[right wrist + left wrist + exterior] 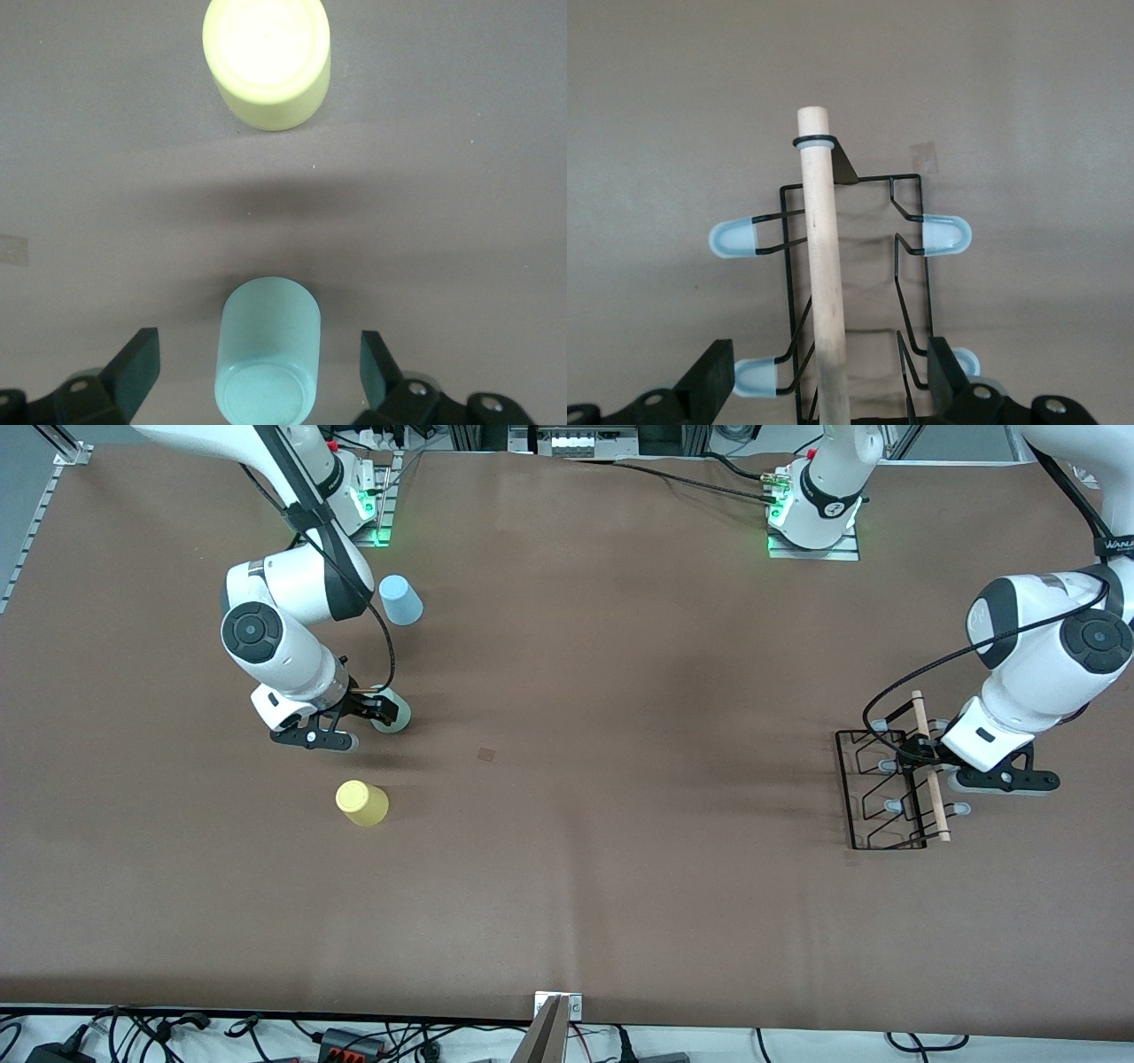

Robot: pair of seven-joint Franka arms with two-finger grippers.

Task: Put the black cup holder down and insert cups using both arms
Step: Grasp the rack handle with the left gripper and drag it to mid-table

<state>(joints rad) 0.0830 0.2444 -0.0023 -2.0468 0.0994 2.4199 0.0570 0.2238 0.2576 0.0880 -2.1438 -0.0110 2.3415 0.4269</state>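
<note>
1. Table: brown surface, carrying everything listed below. I see the rack at the left arm's end and the three cups at the right arm's end, so I judge each arm has been given its own share.

2. Rack: black wire frame standing upright on the table, with a pale wooden rod along its top and grey-tipped pegs sticking out to both sides. It is already stood up, and no cup is on it.

3. Left gripper: low over the rack, jaws wide, one finger on each side of the rod with gaps showing. I read this as lined up to close on the rod, the easiest part to lift by. Nothing is held.

4. Right gripper: low over the table, jaws wide, straddling the mint cup without touching it. Nothing is held.

5. Blue cup: upside down, farther from the front camera than the other cups, near the right arm's base.

6. Yellow cup: upside down, nearest the front camera, apart from the gripper.

7. Mint cup: upside down between the right gripper's fingers; I judge it the first cup chosen.
</note>
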